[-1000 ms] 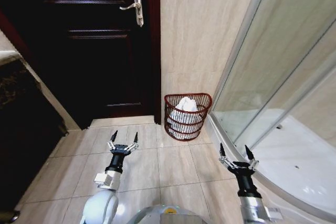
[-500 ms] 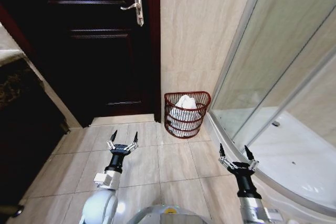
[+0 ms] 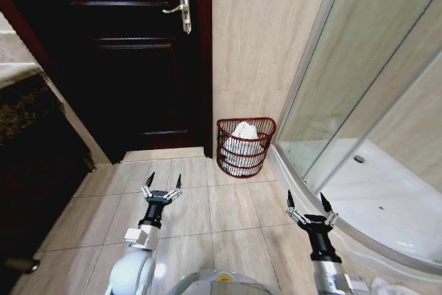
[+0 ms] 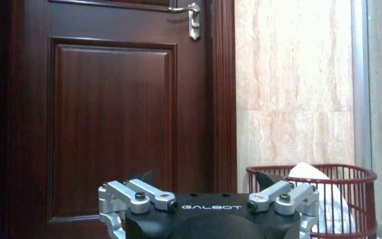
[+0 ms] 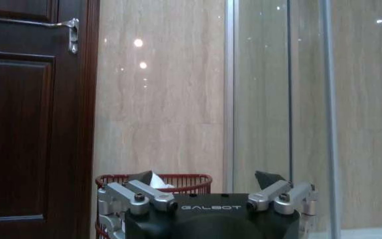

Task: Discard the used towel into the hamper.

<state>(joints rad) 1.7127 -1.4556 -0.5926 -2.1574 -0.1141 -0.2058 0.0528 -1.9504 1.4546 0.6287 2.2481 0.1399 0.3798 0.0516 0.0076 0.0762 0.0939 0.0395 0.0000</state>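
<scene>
One towel is already in the hamper, a white heap poking just above the rim, so that drop looks done to us. The hamper sits on the floor against the tiled wall, btwn the dark door and the shower glass.

What changed over the last sec: the whole head view has shifted, hamper sitting smaller and higher in frame, more floor tiles showing btwn us and it. That's the camera moving, i.e. we're backing off, not the hamper moving. Towel hasn't budged inside it.

Left end effector hovers low over the floor, fingers spread wide, nothing held. Right end effector is likewise wide open and empty, near the curved shower base. Both sit the same relative to our body as a sec ago.

Our read: task isn't complete yet; we're just retreating, another white towel still on the floor by the shower base.
</scene>
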